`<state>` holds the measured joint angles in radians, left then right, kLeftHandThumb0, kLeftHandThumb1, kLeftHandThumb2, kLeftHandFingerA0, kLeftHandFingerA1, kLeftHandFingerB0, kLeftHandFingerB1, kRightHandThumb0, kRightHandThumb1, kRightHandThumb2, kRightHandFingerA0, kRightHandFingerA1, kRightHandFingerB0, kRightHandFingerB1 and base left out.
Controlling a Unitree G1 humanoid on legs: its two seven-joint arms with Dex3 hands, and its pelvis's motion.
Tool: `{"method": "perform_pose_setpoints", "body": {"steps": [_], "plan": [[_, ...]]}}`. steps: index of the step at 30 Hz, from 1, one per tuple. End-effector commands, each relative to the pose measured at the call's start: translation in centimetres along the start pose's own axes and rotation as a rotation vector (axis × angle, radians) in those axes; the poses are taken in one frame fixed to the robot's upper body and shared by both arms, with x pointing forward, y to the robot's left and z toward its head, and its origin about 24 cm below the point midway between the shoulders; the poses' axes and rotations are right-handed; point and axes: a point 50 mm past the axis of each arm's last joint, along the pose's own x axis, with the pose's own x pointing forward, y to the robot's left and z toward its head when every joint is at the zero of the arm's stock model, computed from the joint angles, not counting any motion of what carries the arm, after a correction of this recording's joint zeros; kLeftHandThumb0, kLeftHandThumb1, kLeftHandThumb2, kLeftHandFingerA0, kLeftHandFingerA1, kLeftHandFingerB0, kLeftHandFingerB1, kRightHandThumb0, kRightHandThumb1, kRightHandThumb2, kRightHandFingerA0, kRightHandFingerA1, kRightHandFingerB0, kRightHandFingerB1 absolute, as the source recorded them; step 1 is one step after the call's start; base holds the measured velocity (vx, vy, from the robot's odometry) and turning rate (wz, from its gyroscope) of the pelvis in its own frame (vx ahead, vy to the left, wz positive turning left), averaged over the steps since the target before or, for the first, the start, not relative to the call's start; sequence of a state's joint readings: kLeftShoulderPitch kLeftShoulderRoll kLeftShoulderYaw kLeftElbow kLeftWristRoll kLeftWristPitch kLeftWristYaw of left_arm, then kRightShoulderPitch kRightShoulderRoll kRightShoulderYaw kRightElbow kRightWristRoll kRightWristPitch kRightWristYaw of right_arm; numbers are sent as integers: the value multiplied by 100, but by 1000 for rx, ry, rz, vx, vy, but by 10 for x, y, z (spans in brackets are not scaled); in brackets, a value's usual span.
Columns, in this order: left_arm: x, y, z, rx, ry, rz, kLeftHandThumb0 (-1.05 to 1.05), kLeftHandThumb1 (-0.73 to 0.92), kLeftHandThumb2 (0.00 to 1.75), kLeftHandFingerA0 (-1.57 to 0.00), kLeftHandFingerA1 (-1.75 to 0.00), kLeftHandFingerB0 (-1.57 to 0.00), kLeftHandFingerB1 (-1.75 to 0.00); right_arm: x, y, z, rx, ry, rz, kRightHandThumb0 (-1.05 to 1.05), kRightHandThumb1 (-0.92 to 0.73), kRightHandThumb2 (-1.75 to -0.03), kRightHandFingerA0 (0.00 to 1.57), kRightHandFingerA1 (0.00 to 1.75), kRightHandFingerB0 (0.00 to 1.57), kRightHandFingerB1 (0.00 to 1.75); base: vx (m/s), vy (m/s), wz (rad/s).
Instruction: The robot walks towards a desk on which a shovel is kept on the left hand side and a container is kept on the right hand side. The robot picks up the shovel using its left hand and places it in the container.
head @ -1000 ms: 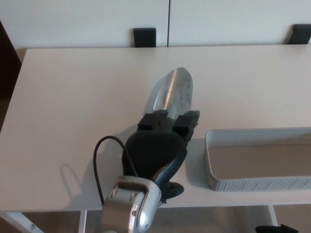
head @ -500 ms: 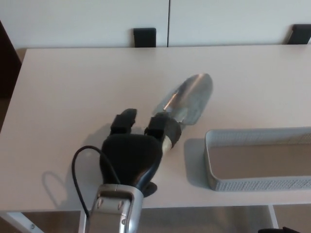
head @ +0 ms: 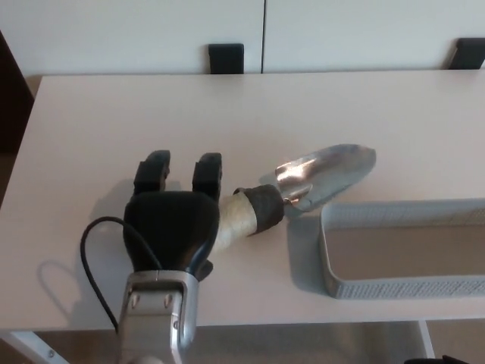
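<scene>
— How much of the shovel [head: 303, 186] actually shows?

— The blade and most of the pale handle. The butt end of the handle runs under the left hand [head: 173, 224], so I cannot tell whether the thumb is closed on it; only the backs of two fingers [head: 206, 173] are visible.

— And the container [head: 402, 246]?

— Cut off by the right edge of the picture. Its left, near and far walls and part of the floor show, nothing further. The blade's lower edge sits right at its far rim; touching or just above, I cannot say.

— The bench [head: 114, 129]?

— Its right end runs out of frame too. The forearm leaves at the bottom edge.

— The right hand?

— Just a dark bit of it shows at the bottom edge, on the right.
</scene>
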<state>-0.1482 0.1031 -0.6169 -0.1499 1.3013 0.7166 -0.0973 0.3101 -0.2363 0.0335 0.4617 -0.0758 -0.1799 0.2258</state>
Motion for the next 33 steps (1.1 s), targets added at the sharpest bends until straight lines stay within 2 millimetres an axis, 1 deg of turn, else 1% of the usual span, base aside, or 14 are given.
{"method": "perform_pose_setpoints", "body": {"steps": [1,3,6,7,8,11,14,15,16,17,18,19,21,33], "plan": [[12,3,2,-56,-25,-47,-38,25,72,0,-37,0,-31,-2,-4,0,-16,-3,-4,-22,-61,-57,68,62,42,49,0,0,0],[16,3,3,-70,-31,-67,-38,25,72,0,-38,0,-30,-2,-4,0,-18,0,-3,-22,-61,-58,67,62,42,48,0,0,0],[26,7,6,-158,-43,-145,-51,33,51,-4,-31,-2,-24,-1,-4,2,-18,-9,2,-23,-61,-57,67,63,42,49,0,0,0],[28,9,6,-169,-46,-156,-51,33,51,-4,-31,-2,-24,0,-4,3,-20,-11,2,-23,-61,-57,67,63,42,49,0,0,0],[30,9,6,-185,-53,-175,-40,26,72,0,-37,0,-28,0,-4,3,-24,-11,3,-23,-61,-58,67,63,42,49,0,0,0],[39,14,5,-290,-60,-253,-49,31,51,-7,-31,-7,-25,2,-4,4,-29,-17,7,-23,-61,-56,68,64,43,50,0,0,0],[46,16,4,-369,-70,-321,-57,27,57,-9,-39,-7,-24,2,-6,6,-31,-21,17,-24,-60,-57,67,63,42,50,0,0,0],[47,16,4,-378,-74,-335,-37,19,73,-1,-47,0,-36,2,-5,6,-32,-20,18,-24,-60,-57,66,63,42,49,0,0,0],[48,17,3,-396,-78,-357,-59,28,57,-9,-41,-7,-24,2,-6,6,-32,-21,19,-25,-60,-58,66,63,42,50,0,0,0],[49,17,2,-414,-80,-375,-54,30,50,-12,-39,-7,-26,2,-6,7,-32,-23,20,-25,-60,-57,67,63,42,50,0,0,0],[51,17,1,-429,-80,-391,-56,27,57,-9,-41,-7,-25,2,-6,7,-32,-23,22,-24,-61,-56,68,63,43,50,0,0,0],[53,17,0,-449,-81,-420,-34,18,72,0,-47,0,-38,2,-6,7,-30,-21,23,-24,-61,-56,67,63,42,49,0,0,0],[55,16,-2,-466,-88,-447,-51,28,50,-8,-37,-7,-26,1,-6,7,-36,-21,29,-24,-60,-57,67,63,42,49,0,0,0],[66,16,-6,-482,-72,-621,-45,22,58,-2,-28,-5,-24,1,-6,6,-48,-14,42,-24,-60,-57,67,63,43,49,0,0,0]]}}
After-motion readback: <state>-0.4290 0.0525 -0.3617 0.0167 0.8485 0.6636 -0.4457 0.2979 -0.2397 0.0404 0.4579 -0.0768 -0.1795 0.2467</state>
